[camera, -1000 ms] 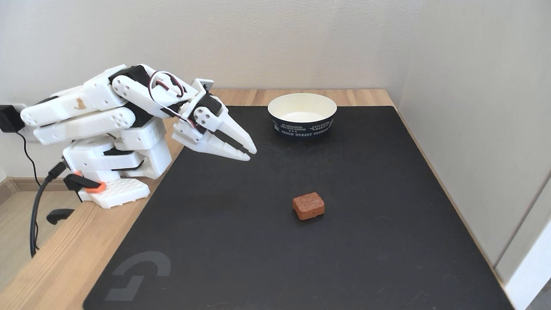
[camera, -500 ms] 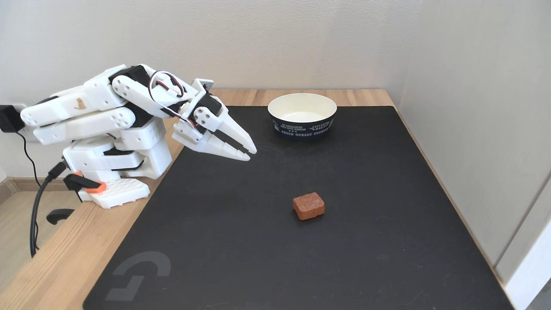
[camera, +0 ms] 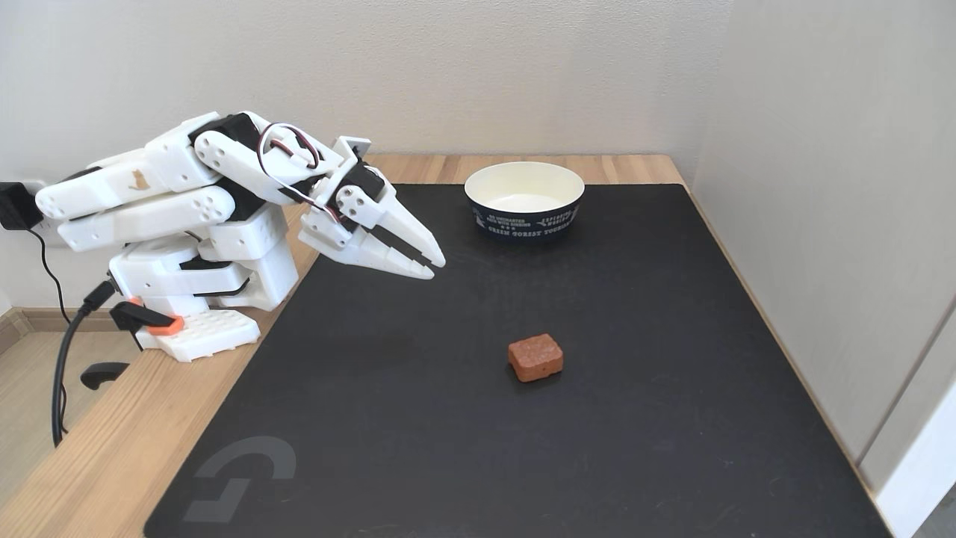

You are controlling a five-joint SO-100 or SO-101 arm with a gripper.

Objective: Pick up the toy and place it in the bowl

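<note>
We see the fingers nearly pressed together, tips almost meeting, holding nothing and hanging just above the black mat. The toy lies on the mat, well apart from them, toward the camera. The bowl stands behind it, its lettering too small to read. The tabletop is cut off at the left edge.

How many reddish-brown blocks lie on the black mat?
1. The toy lies near the middle of the black mat, in front of the bowl and apart from the gripper. Nothing seems hidden.
</note>
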